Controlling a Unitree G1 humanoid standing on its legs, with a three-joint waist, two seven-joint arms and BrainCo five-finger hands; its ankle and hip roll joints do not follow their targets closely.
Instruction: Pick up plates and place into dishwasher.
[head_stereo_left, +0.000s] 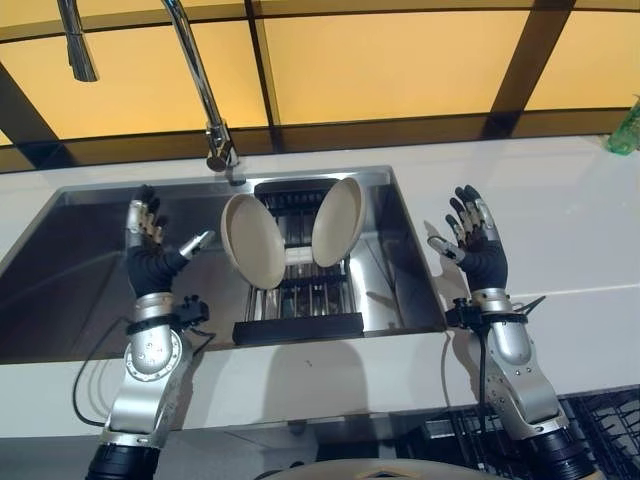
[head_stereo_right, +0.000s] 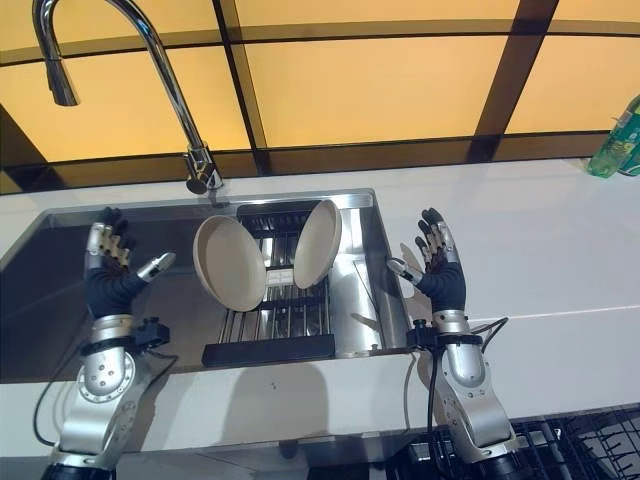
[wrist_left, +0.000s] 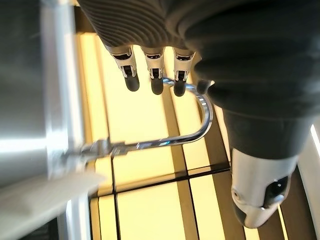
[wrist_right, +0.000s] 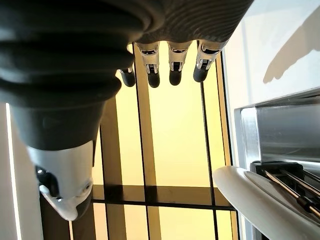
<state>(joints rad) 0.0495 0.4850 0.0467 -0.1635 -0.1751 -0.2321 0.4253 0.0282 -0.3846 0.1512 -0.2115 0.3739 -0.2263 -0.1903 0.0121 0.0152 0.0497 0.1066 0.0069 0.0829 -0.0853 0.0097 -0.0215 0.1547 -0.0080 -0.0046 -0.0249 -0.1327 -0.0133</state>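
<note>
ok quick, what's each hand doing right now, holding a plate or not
Left hand: open, fingers straight, holding nothing.
Right hand: open, fingers straight, holding nothing.

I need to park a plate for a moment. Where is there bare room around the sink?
The white counter right of the sink is bare, from the right hand back to the green bottle. The sink floor beside the left hand is open too. The rack is crowded by two plates.

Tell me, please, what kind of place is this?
Most likely a kitchen: a steel sink with a tall tap, two plates standing in a rack, and a dishwasher basket below the counter.
</note>
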